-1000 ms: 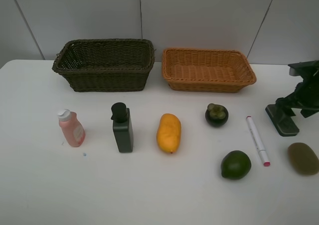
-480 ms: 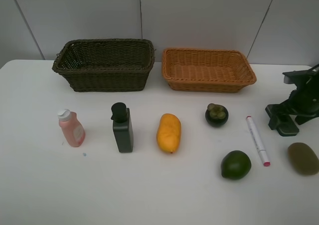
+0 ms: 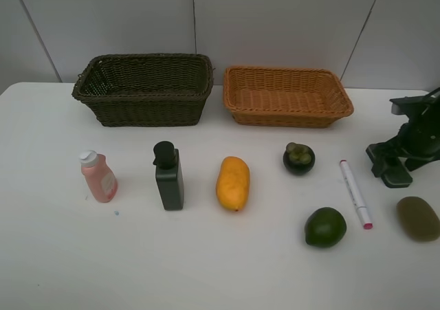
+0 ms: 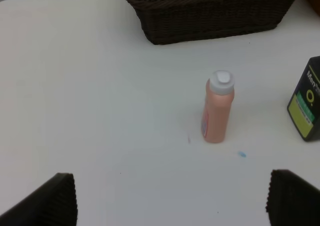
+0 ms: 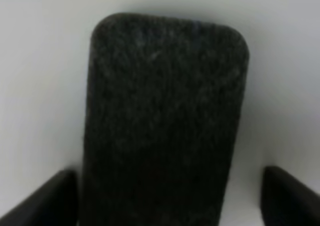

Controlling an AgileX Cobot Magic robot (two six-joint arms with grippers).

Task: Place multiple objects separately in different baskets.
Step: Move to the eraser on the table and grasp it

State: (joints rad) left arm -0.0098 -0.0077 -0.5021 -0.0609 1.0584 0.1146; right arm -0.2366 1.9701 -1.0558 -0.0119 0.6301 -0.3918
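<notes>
Right pincer [image 5: 170, 200] straddles the dark green flat block [image 5: 165, 100] at three o'clock on the table [image 3: 206, 269], jaws parted, no grip yet. Risk: off-centre closure skews it. Left pincer [image 4: 170, 201] open, empty.

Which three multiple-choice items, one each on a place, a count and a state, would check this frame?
1. What lies between the black pump bottle and the mangosteen?
A. the mango
B. the lime
C. the kiwi

2. How many baskets are in view?
A. one
B. two
C. three

3. The pink bottle is
A. lying on its side
B. standing upright
C. inside a basket

Key:
1 A, the mango lies in the row with the pump bottle on one side and the mangosteen on the other.
2 B, only the dark basket and the orange basket show.
3 B, the left wrist view shows it upright on the table.
</notes>
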